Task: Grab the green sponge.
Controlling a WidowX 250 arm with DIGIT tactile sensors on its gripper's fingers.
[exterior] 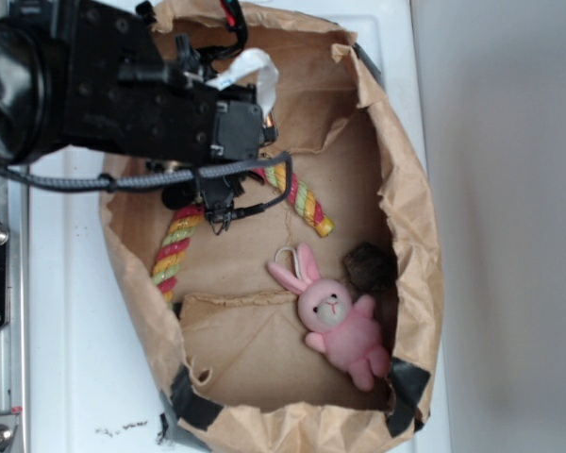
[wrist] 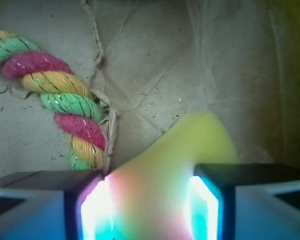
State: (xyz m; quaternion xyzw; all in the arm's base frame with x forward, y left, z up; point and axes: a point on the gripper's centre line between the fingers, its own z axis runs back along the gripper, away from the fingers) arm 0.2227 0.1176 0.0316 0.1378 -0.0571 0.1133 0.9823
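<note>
Down inside the brown paper bag (exterior: 410,217), the claw (exterior: 217,219) sits low over the bag's floor, and the wrist view gives us the close-up: the green sponge (wrist: 182,155) is wedged right between the two glowing pads (wrist: 96,210), its yellow foam filling the gap and touching both. So the claw is closed in on the sponge, jaws only as far apart as the foam is thick. The sponge's pointed yellow end pokes out ahead of the pads; the green face cannot be made out from here, washed in pink and cyan light. From the exterior view the sponge itself is hidden under the black arm (exterior: 94,85).

Just beside the claw, the striped rope (exterior: 184,236) curves across the bag floor in red, yellow and green twists, one end lying near the left pad in the wrist view. Further along, a pink plush bunny (exterior: 335,321) lies on its back, with a dark brown lump (exterior: 368,267) near its raised arm. The bag rests on a white surface (exterior: 75,377). No readable writing, brand or label shows anywhere.
</note>
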